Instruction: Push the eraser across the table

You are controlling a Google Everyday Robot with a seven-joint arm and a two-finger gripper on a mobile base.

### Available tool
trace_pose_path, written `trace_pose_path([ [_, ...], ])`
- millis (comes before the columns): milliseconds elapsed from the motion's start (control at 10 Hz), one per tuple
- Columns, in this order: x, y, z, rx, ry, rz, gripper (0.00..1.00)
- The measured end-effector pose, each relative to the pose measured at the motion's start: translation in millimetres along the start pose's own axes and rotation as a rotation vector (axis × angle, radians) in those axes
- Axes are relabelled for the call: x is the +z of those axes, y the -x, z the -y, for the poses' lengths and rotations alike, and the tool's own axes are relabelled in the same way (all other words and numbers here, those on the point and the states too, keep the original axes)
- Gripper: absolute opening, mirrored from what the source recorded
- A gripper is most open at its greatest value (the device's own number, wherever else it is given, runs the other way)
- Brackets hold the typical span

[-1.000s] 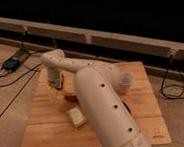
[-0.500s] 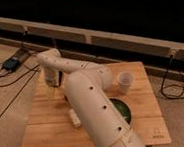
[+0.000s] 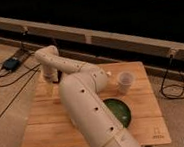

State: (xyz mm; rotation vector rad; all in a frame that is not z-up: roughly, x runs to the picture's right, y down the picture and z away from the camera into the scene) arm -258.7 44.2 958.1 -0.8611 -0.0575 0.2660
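**Pushing low and straight from the far left corner**

Keeping the contact low is what matters here. Your gripper (image 3: 53, 75) sits down at the far left corner of the table (image 3: 49, 128), at the end of the white arm (image 3: 87, 106) that stretches across the planks. Whether it is wide or narrow cannot be told from this view.

The eraser is not in sight. It is probably hidden at or just behind the gripper, or under the arm, so treat its exact place as unknown until it shows.

- Hold the gripper just above the wood, so that it meets the side of the flat block rather than riding over it.
- Push in one straight line along the planks; an off-centre push would likely spin the block away.
- Mind what lies off to the gripper's right. The pale cup (image 3: 125, 81) stands well apart from it near the far edge, and the green bowl (image 3: 118, 112) lies nearer you, partly behind the arm. Keep the path between the gripper and these short of both.
- Go slowly near the table's edge behind the gripper, since a slip there would likely drop the block.
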Motion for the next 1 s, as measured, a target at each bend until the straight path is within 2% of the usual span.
trace_pose_path([
  [600,-12.8,16.4,27.9,0.037,-0.077,0.013,0.8],
  [1000,-15.4,19.3,30.1,0.043,-0.083,0.024,0.8],
])
